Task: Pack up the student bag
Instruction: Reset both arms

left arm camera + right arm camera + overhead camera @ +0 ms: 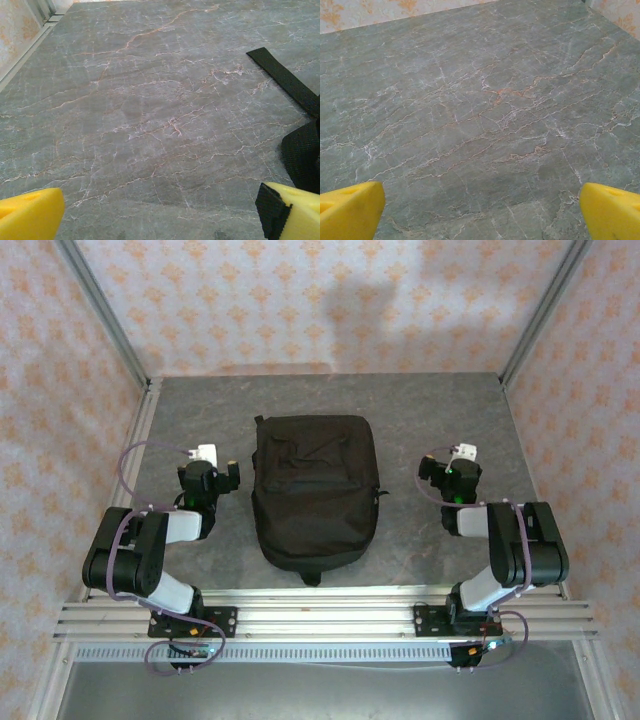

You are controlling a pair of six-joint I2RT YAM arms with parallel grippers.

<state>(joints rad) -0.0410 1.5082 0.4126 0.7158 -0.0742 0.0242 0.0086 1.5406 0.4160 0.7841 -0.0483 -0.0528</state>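
Student bag (315, 495) lies flat in the middle of the grey marbled table (430, 410), between the two arms and touching neither. I note that it is black, soft and slightly creased, with its rounded end and a small loop (312, 578) turned toward the near edge, and its squarer end toward the far wall (300, 300). From overhead I cannot tell whether its zips are shut.

Left arm (130, 555): folded back on itself, elbow low beside the near rail (320, 620), forearm reaching forward along the bag's left side. The left gripper (212, 476) sits low over the table just beside the bag. In its wrist view the two yellow fingertips (30, 212) stand at opposite corners with bare table between them, so I record the left gripper (160, 215) as spread wide and holding nothing. A black strap (285, 80) from the bag lies flat on the table at the right of that view, apart from the fingertips.

Right arm (525, 545): a mirrored pose, elbow drawn back near the rail, forearm angled forward and inward. The right gripper (450, 480) hangs low near the bag's right side, clear of it. Its wrist view shows yellow fingertips (612, 210) far apart over bare marbled surface; I record the right gripper (480, 212) as spread wide and empty.
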